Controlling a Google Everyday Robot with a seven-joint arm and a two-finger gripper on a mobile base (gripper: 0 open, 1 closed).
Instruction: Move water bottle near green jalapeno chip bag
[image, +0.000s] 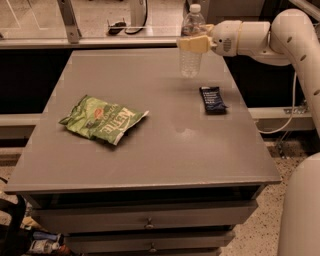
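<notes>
The water bottle (190, 56), clear with a white cap, stands upright near the far right of the grey table (165, 155). My gripper (192, 44) reaches in from the right on a white arm (270, 35), and its pale fingers (196, 44) are closed around the bottle's upper body. The bottle's base is at or just above the table; I cannot tell which. The green jalapeno chip bag (103, 120), crinkled light green with white "KETTLE" lettering, lies flat on the left middle of the table, well apart from the bottle.
A small dark blue snack wrapper (212, 99) lies on the table right of centre, just in front of the bottle. Drawers (150, 222) sit below the table's front edge. A rail and glass partition (100, 42) run behind the table.
</notes>
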